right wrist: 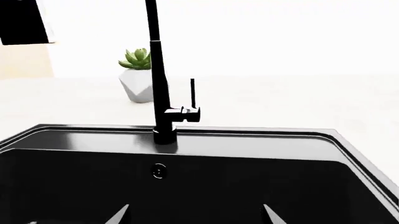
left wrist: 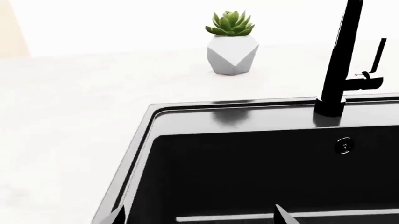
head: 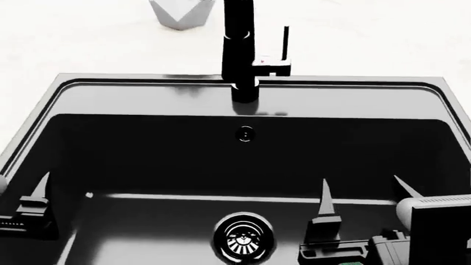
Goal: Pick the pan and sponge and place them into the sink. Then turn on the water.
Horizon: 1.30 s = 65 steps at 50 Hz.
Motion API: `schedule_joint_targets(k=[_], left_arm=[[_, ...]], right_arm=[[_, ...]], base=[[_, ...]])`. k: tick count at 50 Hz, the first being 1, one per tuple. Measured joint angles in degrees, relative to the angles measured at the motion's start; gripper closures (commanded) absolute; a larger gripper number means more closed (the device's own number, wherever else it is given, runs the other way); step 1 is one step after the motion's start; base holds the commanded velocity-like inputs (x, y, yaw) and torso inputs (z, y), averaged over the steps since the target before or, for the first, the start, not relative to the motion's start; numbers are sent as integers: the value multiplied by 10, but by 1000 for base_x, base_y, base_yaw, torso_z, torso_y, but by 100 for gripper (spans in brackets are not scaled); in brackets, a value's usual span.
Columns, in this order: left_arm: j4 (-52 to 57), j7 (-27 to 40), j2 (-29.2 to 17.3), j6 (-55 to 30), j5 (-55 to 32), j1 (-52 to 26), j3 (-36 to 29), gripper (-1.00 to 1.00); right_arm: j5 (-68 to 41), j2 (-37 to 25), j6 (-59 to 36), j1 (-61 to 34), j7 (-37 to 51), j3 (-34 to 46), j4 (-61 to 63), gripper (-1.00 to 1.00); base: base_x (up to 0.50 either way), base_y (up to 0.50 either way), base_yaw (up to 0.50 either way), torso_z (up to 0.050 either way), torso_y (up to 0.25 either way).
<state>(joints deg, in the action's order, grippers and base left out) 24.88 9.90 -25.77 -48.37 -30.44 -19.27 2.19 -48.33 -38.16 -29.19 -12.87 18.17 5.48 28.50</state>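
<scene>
The sink (head: 147,94) is a glossy black basin with a round metal drain (head: 243,238) and a small overflow hole (head: 245,133). The black faucet (head: 239,49) with its thin lever (head: 285,41) stands on the back rim, and no water runs from it. My left gripper (head: 21,186) is open and empty over the sink's left side (left wrist: 199,217). My right gripper (head: 364,190) is open and empty over the right side of the basin (right wrist: 194,215), facing the faucet (right wrist: 159,93). The pan and the sponge are out of view. A green sliver (head: 352,263) under the right gripper cannot be identified.
A white faceted pot with a green succulent (left wrist: 232,53) stands on the pale counter (left wrist: 74,116) behind the sink, left of the faucet. It also shows in the right wrist view (right wrist: 138,84) and, cut off, in the head view (head: 180,12).
</scene>
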Motion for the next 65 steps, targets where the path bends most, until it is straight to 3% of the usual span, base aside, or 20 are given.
schedule_joint_targets(k=[55,65], left_arm=[[-1,1,-8,6,-5,6,-4,-100],[3,3,-7,3,-6,5,-10,-100]], right_arm=[[0,3,17,17,3,-5,-2,-100],[-1,2,19,20,5,-6,-1,-100]], base=[[-109,471,0,0,0],[-160,163,0,0,0]])
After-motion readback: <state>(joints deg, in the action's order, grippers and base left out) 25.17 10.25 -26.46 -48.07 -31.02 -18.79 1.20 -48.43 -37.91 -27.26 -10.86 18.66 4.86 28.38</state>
